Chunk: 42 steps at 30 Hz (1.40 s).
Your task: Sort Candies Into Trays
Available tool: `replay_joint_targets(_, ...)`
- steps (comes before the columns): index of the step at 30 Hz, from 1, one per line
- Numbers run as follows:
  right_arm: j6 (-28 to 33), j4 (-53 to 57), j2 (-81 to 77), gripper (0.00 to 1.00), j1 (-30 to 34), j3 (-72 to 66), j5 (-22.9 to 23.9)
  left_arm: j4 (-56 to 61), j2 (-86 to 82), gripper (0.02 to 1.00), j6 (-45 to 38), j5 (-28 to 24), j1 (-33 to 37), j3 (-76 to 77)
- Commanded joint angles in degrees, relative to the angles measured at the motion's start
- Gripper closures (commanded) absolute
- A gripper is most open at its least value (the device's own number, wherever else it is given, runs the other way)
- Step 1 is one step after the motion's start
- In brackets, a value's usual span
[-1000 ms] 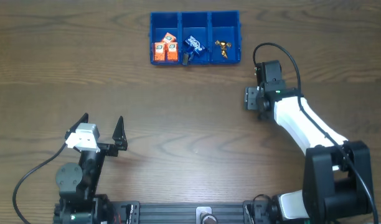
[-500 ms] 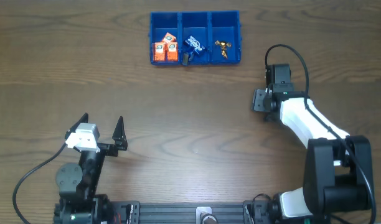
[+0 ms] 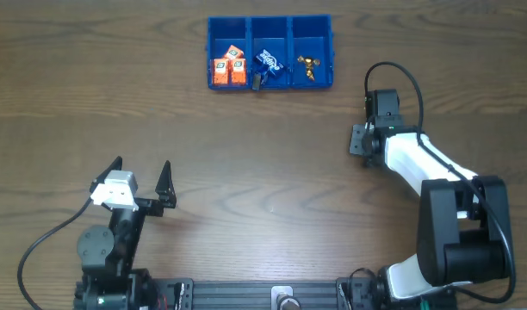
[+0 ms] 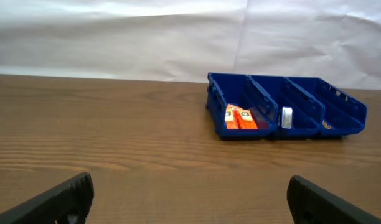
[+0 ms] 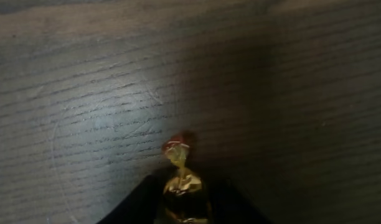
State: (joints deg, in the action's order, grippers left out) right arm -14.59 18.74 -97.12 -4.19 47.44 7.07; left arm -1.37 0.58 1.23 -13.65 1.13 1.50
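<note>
**WOOD TABLE (image 3: 246, 181): R GRIPPER (image 5: 181, 202) TO BLUE TRAY (image 3: 209, 43)**

The tray sits at the table's far side. Your R gripper is still closing on a gold-wrapped candy (image 5: 180, 180). Candy's long axis runs along the fingers, twisted end past the tips, close over the wood. From the R gripper, the tray lies farther out and toward the L side. Its nearest compt already holds a gold candy (image 3: 308, 67). L gripper (image 3: 141, 165) stands released, well apart from the tray. R arm is nearer, so use it.
</note>
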Motion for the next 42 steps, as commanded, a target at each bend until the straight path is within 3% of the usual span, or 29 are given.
replay_joint_targets(1, -0.20, -0.07, -0.85, 0.739, 0.31, -0.39, 0.35, -1.75, -0.37, 0.020, -0.61, -1.25, 0.35, -1.20)
replay_joint_targets(7, -0.39, -0.35, -0.83, 0.836, 0.31, -0.39, 0.31, -1.77, -0.37, 0.020, -0.63, -1.25, 0.35, -1.20)
replay_joint_targets(15, -0.37, -0.15, 4.48, 0.842, -1.77, 1.25, -0.79, -1.75, -0.37, 0.020, -0.63, -1.25, 0.35, -1.20)
replay_joint_targets(22, 1.66, 2.19, 10.27, 0.842, -5.70, 16.57, -0.66, -1.75, -0.37, 0.020, -0.61, -1.25, 0.35, -1.18)
replay_joint_targets(33, 6.14, 2.75, -7.41, 0.842, -12.24, 46.62, 3.80, -1.75, -0.37, 0.020, -0.63, -1.25, 0.35, -1.20)
replay_joint_targets(42, 5.90, 1.95, -16.59, 0.840, -12.24, 48.98, 3.78, -1.75, -0.37, 0.020, -0.63, -1.25, 0.35, -1.20)
